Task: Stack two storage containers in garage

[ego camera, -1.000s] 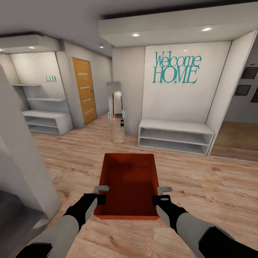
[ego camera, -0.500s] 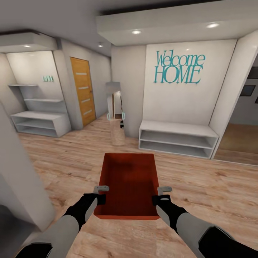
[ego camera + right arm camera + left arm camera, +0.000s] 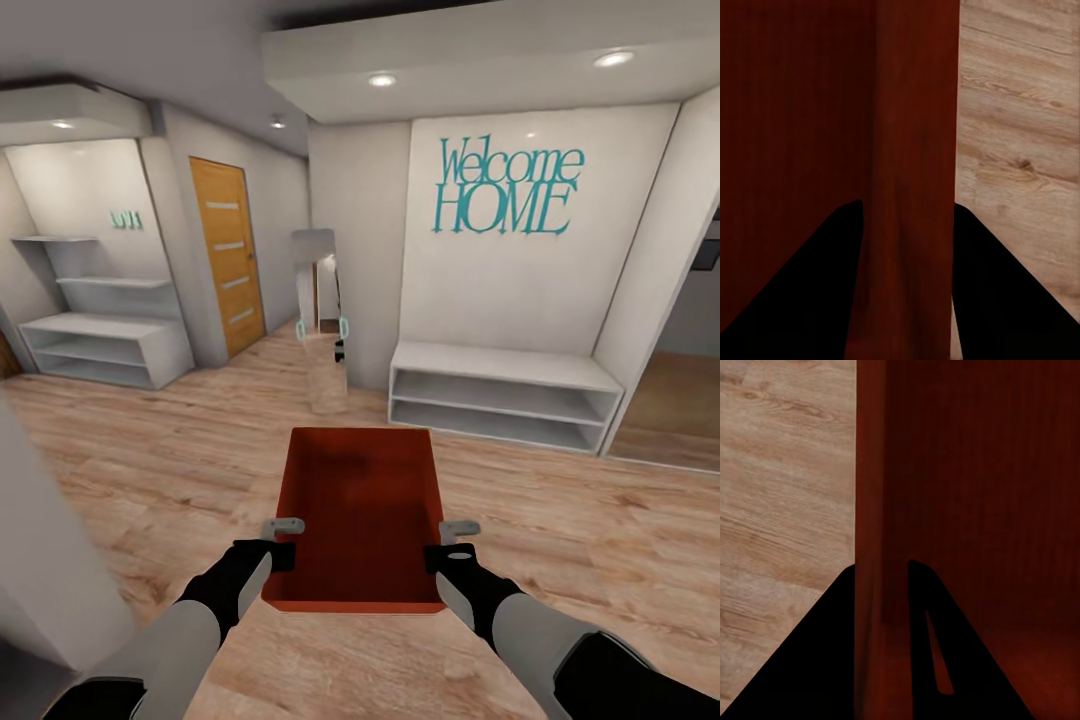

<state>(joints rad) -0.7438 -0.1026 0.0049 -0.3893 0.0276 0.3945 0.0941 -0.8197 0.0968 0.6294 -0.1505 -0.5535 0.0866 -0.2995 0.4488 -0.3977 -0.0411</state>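
Observation:
I hold one orange-red storage container (image 3: 365, 515) level in front of me, above a light wood-plank floor. My left gripper (image 3: 283, 528) is shut on its left wall, and my right gripper (image 3: 458, 530) is shut on its right wall. In the left wrist view the black fingers (image 3: 832, 660) straddle the container wall (image 3: 874, 510), one inside and one outside. The right wrist view shows the same pinch on the opposite container wall (image 3: 911, 150). The container is empty. An orange-wood door (image 3: 228, 255) with four pale slits stands at the back left.
A white low shelf bench (image 3: 500, 395) sits under teal "Welcome HOME" lettering (image 3: 508, 190) ahead right. Another white shelf unit (image 3: 100, 345) stands far left. A narrow mirror (image 3: 322, 330) is ahead at the wall corner. A white wall edge (image 3: 40, 540) is close at left. An opening lies at right.
The whole head view has shifted: the room's features slid and the left wall edge receded, so the camera moved. The container and both grippers keep the same hold.

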